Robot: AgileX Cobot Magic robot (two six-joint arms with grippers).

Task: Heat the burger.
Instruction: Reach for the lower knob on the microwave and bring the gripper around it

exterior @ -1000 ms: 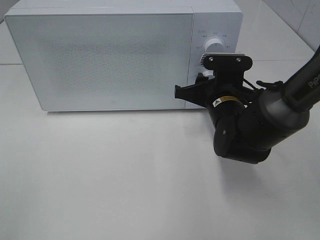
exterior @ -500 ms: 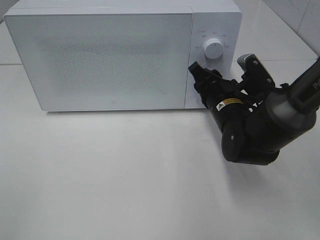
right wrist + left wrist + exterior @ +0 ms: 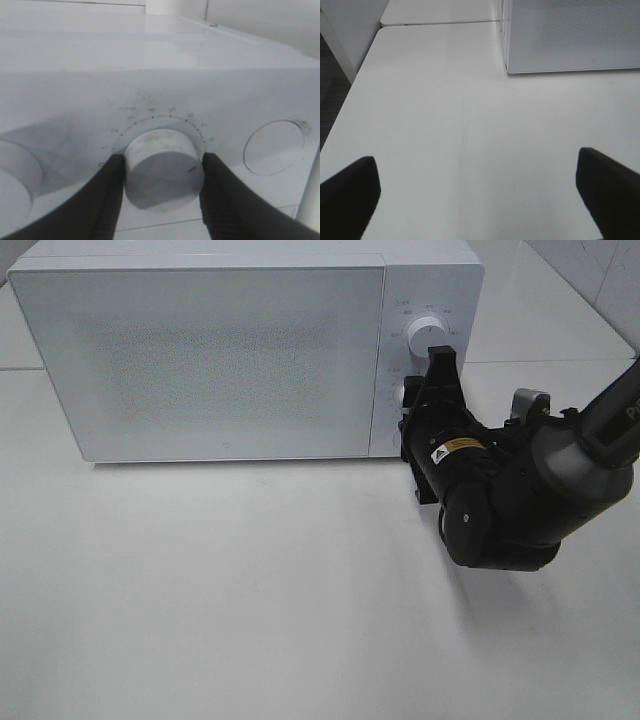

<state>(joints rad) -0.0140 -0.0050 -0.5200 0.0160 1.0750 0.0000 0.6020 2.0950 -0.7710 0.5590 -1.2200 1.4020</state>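
The burger shows in no view. The white microwave (image 3: 220, 350) stands at the back of the table with its door closed. My right gripper (image 3: 418, 398) is against its control panel, just below the upper dial (image 3: 428, 337). In the right wrist view, the right gripper (image 3: 162, 175) is shut on a round white knob (image 3: 162, 167) with a red mark. One black finger (image 3: 107, 200) presses each side of the knob, and a numbered scale arcs around it. My left gripper (image 3: 480, 200) is open over bare tabletop, with nothing between its fingers.
A second knob (image 3: 15, 180) and a round button (image 3: 273, 147) flank the held knob on the panel. The microwave's lower corner (image 3: 570, 40) lies ahead of the left gripper. The table's edge (image 3: 350, 90) runs along one side there. The right arm (image 3: 560, 470) reaches in from the right.
The right gripper has rolled clockwise around the knob, its fingers going from level to upright. The left gripper has not changed.
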